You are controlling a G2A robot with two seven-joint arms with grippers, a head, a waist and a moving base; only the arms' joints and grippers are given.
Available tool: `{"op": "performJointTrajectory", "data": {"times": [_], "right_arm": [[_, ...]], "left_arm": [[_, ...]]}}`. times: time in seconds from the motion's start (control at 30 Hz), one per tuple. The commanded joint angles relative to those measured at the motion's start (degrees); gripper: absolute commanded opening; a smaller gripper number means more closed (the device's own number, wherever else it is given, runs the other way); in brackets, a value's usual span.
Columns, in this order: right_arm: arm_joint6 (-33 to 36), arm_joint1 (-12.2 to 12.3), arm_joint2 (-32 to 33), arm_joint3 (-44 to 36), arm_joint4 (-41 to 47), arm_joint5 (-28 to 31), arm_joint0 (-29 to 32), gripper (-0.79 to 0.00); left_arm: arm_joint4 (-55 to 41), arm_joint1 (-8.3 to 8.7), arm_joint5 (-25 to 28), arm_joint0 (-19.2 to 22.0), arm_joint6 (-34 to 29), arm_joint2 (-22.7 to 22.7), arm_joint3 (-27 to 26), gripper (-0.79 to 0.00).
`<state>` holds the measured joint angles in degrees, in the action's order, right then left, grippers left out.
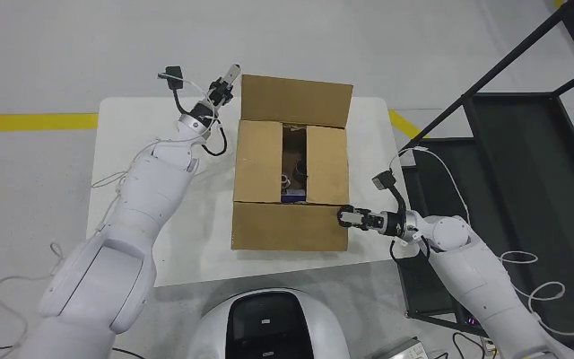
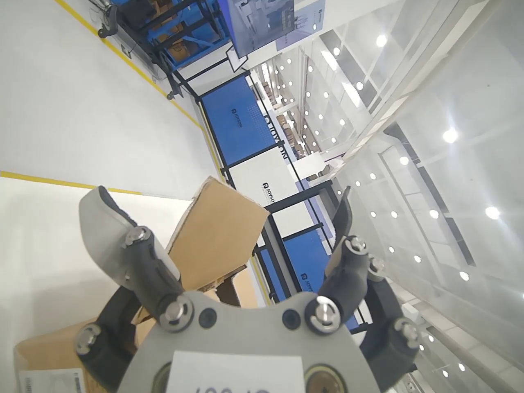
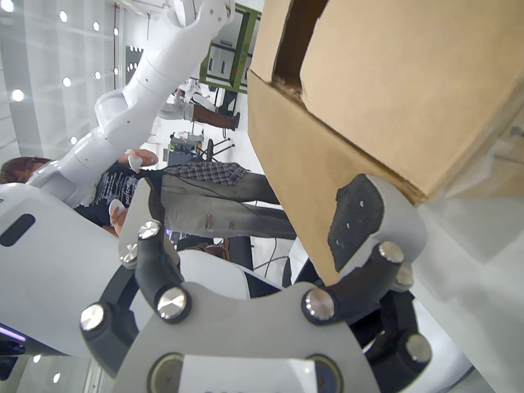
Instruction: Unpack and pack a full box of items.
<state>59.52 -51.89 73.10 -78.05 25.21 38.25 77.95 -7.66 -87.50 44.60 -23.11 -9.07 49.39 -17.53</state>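
Top view shows the cardboard box (image 1: 269,161) standing in the middle of the white table (image 1: 134,126); its far flap stands raised, the two side flaps lie folded in over the opening, and the near flap is turned out toward the robot; through the gap between the side flaps some dark items (image 1: 294,175) show inside. The left gripper (image 1: 233,74) hangs just beside the box's far left corner; in the left wrist view this gripper (image 2: 223,206) has its jaws spread wide with nothing held, and a flap of the box (image 2: 217,226) lies beyond them. The right gripper (image 1: 343,218) sits at the near right corner; in the right wrist view it (image 3: 245,214) is parted wide, with the box (image 3: 389,63) corner between the jaws, not clamped.
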Motion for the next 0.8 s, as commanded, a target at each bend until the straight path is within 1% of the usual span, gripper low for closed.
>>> {"op": "performJointTrajectory", "data": {"times": [0.0,0.07,0.13,0.27,0.37,0.43,0.5,0.63,0.7,0.77], "right_arm": [[-0.87,0.10,1.05,-0.31,0.65,0.10,0.23,0.000],[-2.38,0.15,2.23,-0.21,2.01,0.35,0.42,0.000],[-5.44,0.07,3.47,0.64,3.12,0.99,0.38,0.000],[-13.02,-0.56,3.48,3.62,0.88,0.80,-1.38,0.000],[-17.99,-1.45,1.63,6.46,-1.38,0.84,-4.18,0.000],[-20.14,-2.10,0.09,8.26,-2.85,1.33,-6.21,0.000],[-22.76,-2.65,-1.18,10.71,-6.32,1.93,-8.38,0.000],[-29.42,-4.25,-4.60,15.20,-12.41,4.59,-12.43,0.000],[-32.34,-5.11,-6.26,17.82,-14.49,6.62,-14.12,0.000],[-35.00,-5.91,-7.63,20.63,-16.43,7.36,-15.88,0.000]], "left_arm": [[-0.74,0.52,1.57,0.00,-0.36,1.09,0.46,0.000],[-0.99,1.13,2.83,-0.11,-0.08,2.06,0.91,0.000],[-1.73,1.74,3.73,-0.48,0.02,3.17,0.92,0.000],[-2.28,3.00,5.01,-1.37,-0.19,5.05,-0.06,0.000],[-2.76,3.77,5.52,-2.47,-1.05,6.26,-1.92,0.000],[-2.33,4.31,5.84,-3.11,-2.07,6.83,-3.28,0.000],[-2.17,4.80,6.24,-3.90,-2.82,7.49,-4.86,0.000],[-0.65,5.67,5.72,-5.27,-2.93,8.55,-7.67,0.000],[-0.05,5.94,4.93,-6.02,-2.51,9.00,-9.13,0.000],[0.43,6.14,4.12,-6.77,-2.29,9.40,-10.65,0.000]]}}
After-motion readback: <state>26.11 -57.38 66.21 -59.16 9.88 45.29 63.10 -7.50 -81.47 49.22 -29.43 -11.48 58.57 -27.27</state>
